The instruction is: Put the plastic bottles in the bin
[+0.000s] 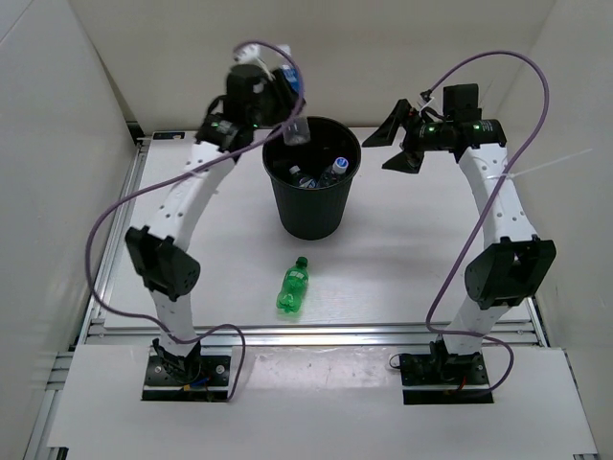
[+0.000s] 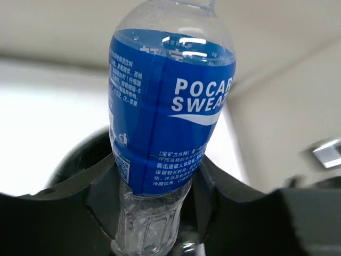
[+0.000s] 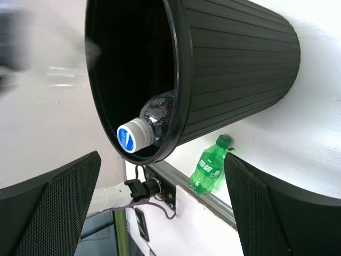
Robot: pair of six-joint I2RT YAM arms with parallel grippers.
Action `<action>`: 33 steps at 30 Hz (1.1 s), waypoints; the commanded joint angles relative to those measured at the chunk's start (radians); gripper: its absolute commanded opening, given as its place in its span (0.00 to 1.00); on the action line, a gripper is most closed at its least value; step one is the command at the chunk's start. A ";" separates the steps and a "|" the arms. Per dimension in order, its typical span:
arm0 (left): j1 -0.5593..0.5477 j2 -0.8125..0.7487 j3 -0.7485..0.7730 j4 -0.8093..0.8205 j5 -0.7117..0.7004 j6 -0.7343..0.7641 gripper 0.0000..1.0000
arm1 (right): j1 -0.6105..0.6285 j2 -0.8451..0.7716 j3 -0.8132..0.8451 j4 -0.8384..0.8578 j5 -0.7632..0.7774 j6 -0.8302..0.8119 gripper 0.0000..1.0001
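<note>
**Pocari Sweat bottle over the bin; green bottle on the table**

The left gripper [image 2: 157,191] is opening around the blue-labelled clear bottle [image 2: 170,106]. Its fingers are on either side of the bottle at the lower edge of the label, where the ribbed clear body begins. In the left wrist view the bottle's long axis runs up the picture. The label reads upright, with "POCARI SWEAT" in white capitals on blue beside columns of small Chinese print. The clear shoulder narrows toward the top edge, and the cap is out of frame. From above, this bottle hangs over the far-left rim of the bin [image 1: 311,216], its clear end dipping toward the opening.

Inside the bin lie other clear bottles. One clear bottle [image 3: 154,120] rests against the inner wall, with its blue-topped white cap pointing toward the rim.

The green bottle [image 1: 294,287] lies on its side on the table [image 1: 412,259], just in front of the bin. Its long axis runs near to far, with the cap toward the bin. Its label is too small to read.

The right gripper [image 1: 395,146] hangs to the right of the bin with its jaws spread wide, holding nothing.
</note>
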 commanded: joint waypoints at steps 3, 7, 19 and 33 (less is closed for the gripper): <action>-0.083 0.011 -0.045 -0.081 0.039 0.109 0.76 | -0.003 -0.102 -0.033 0.004 0.031 -0.023 1.00; -0.083 -0.071 -0.045 -0.090 0.014 0.146 0.99 | -0.003 -0.142 -0.076 0.004 0.060 -0.023 1.00; -0.011 -0.856 -0.696 -0.120 -0.519 0.100 0.99 | -0.003 -0.464 -0.679 0.276 0.137 0.219 1.00; 0.018 -1.041 -0.826 -0.711 -0.613 -0.204 0.99 | 0.561 -0.364 -0.894 0.406 0.426 0.201 1.00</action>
